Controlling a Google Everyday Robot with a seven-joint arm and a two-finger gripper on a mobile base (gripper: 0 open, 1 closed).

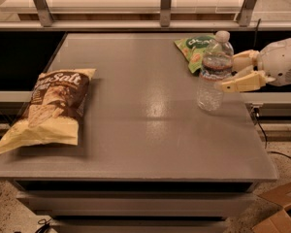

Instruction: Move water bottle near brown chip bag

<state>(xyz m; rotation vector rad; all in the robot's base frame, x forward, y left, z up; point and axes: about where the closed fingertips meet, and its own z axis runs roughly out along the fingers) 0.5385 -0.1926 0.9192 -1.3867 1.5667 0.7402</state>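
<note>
Water bottle [214,72] upright on the grey table [145,140], white cap on. Brown chip bag [48,110] flat and well apart from the bottle, across the table near the opposite edge. Green snack bag [193,48] flat just behind the bottle, partly hidden by it. Gripper [225,74] close against the bottle on the side away from the chip bag, cream fingers [242,83] closing, one behind the bottle, one in front at label height; no telling whether either touches it
</note>
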